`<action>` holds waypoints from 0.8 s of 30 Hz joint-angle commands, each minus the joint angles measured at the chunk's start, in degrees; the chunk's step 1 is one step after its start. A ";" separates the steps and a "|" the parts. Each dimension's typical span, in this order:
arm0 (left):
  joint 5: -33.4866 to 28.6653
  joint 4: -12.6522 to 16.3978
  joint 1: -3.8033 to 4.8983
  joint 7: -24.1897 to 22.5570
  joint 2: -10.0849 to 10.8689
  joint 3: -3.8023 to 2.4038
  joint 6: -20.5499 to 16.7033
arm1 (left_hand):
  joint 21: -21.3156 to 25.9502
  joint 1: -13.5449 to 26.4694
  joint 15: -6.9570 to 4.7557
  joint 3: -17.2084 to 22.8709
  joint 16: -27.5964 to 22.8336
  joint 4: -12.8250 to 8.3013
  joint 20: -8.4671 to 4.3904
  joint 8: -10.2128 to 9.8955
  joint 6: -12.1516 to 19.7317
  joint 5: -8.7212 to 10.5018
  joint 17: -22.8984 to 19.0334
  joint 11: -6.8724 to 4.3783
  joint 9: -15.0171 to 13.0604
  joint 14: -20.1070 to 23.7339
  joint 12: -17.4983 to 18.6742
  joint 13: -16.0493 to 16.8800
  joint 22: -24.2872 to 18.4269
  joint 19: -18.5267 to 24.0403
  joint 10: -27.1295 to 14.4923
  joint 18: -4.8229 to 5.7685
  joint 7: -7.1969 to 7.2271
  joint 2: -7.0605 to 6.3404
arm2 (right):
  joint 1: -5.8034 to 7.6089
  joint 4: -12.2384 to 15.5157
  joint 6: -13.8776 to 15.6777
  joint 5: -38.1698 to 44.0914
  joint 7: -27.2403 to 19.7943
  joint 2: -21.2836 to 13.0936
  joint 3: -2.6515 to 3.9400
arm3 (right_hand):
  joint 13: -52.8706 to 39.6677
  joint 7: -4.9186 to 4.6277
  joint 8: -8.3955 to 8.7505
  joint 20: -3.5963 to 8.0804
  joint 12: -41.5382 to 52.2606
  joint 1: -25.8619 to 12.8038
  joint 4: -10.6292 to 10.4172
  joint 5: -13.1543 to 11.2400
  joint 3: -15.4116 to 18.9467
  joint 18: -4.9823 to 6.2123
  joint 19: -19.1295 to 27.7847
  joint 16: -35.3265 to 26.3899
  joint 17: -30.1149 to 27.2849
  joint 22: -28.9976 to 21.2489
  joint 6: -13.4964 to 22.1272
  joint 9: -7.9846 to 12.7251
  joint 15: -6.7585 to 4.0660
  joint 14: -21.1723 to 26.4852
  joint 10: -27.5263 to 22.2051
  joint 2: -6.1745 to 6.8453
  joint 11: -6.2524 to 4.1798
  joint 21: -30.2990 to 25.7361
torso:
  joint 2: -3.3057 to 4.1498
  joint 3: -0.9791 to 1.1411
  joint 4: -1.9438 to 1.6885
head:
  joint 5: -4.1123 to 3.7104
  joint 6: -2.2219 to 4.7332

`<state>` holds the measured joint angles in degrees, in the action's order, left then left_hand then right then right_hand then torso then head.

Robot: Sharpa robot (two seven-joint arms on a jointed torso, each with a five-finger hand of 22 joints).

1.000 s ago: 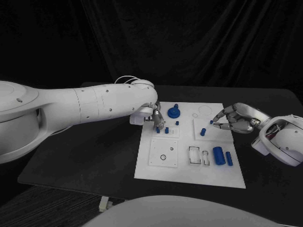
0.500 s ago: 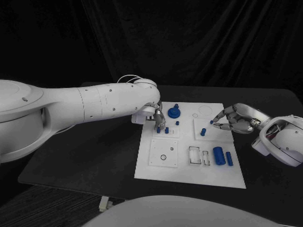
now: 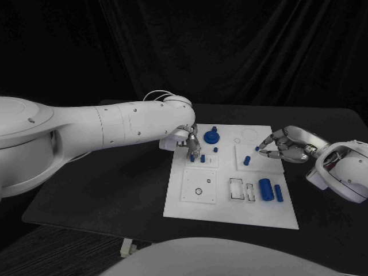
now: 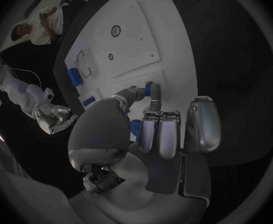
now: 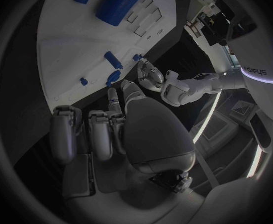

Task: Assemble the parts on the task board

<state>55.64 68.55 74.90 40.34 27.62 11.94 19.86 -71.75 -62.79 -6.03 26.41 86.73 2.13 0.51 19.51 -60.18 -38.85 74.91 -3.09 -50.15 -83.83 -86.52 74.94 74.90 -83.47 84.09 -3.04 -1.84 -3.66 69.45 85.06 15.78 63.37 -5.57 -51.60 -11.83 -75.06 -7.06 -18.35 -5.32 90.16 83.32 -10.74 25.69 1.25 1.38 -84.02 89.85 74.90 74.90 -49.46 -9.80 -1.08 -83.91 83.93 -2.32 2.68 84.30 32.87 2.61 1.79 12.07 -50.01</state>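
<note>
At the white task board [image 3: 202,207] in the frame's middle, the left hand [image 3: 189,142] pinches a blue peg [image 3: 192,156] over its socket, while the right hand [image 3: 287,145] hovers near a small blue part [image 3: 257,148], apparently for fitting.

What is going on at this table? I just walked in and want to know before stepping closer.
A two-armed robot is assembling small blue parts on a white task board. Its left robot hand is at the board's far left corner, fingers down around a small blue peg. Its right robot hand hovers over the far right part, fingers curled near a tiny blue piece. Two blue cylinders lie loose near the board's right edge.
</note>
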 commanded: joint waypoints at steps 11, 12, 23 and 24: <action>1.21 0.29 -0.33 2.12 -0.04 0.23 0.93 | 0.02 -0.62 -0.45 6.71 -0.31 -6.89 -0.53 0.02 -0.80 -1.03 12.82 -0.42 0.01 -5.47 -0.17 12.54 6.09 -0.13 4.65 -0.82 0.64 0.19 | -0.20 0.12 -0.26 0.04 0.86 -0.05 0.03 | -14.94 -0.13 0.32 -0.27 -0.16 0.59 0.44 0.32 0.08 0.40 -1.72 0.15 15.10 12.75 -0.27 0.07 0.37 -6.09 6.07 -0.07 0.17 -0.32 | 0.00 -0.04 -0.04 | -0.02 0.01; 1.21 0.28 -0.33 2.13 -0.08 0.23 0.95 | 0.05 -0.56 -0.45 6.78 -0.34 -6.91 -0.54 0.03 -0.87 -1.24 12.80 -0.44 -0.01 -5.47 -0.22 12.57 6.09 -0.13 4.67 -0.83 0.65 0.24 | -0.20 0.12 -0.25 0.04 0.86 -0.05 0.03 | -14.94 -0.13 0.33 -0.27 -0.16 0.65 0.50 0.34 0.05 0.40 -1.71 0.15 15.10 12.74 -0.27 0.08 0.37 -6.09 6.07 -0.06 0.17 -0.33 | -0.01 -0.03 -0.03 | -0.04 0.01; 0.80 -0.15 -0.33 2.15 -0.53 0.23 1.42 | 0.07 0.20 -0.55 7.78 -0.33 -7.18 -0.64 0.37 -1.13 -1.99 12.82 -0.53 -0.61 -5.48 -0.01 12.43 6.21 -0.19 4.60 -0.82 0.77 0.70 | -0.21 0.18 -0.21 0.04 0.94 -0.11 0.03 | -14.94 -0.14 0.33 -0.28 -0.16 0.77 0.60 0.38 -0.04 0.42 -1.67 0.15 15.10 12.72 -0.30 0.08 0.38 -6.09 6.07 -0.09 0.18 -0.39 | 0.01 -0.02 0.00 | -0.06 0.01; 0.70 -0.20 -0.33 2.14 -0.58 0.23 1.40 | 0.09 0.37 -0.56 8.05 -0.28 -7.28 -0.65 0.41 -1.04 -1.61 12.85 -0.54 -0.77 -5.49 -0.01 12.44 6.23 -0.18 4.60 -0.82 0.77 0.78 | -0.21 0.19 -0.22 0.04 0.96 -0.12 0.03 | -14.94 -0.14 0.33 -0.28 -0.16 0.77 0.60 0.38 -0.04 0.42 -1.67 0.15 15.10 12.72 -0.30 0.08 0.38 -6.09 6.07 -0.09 0.18 -0.39 | 0.01 -0.02 0.01 | -0.02 0.01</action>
<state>56.72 68.34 74.89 40.37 27.28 12.00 20.44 -71.75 -62.71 -6.24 26.50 86.73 2.23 0.30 19.63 -60.21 -40.98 74.91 -3.17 -50.86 -84.05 -86.52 74.94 74.90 -83.68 84.01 -3.05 -1.86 -3.58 69.39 85.11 15.75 63.37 -5.50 -51.65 -11.83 -75.09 -7.06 -18.35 -5.32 90.19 83.32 -10.34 25.69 1.18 1.38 -84.02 89.85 74.90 74.93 -49.46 -9.81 -1.08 -83.91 83.92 -2.32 2.68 84.30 32.85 2.59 1.76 12.00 -50.01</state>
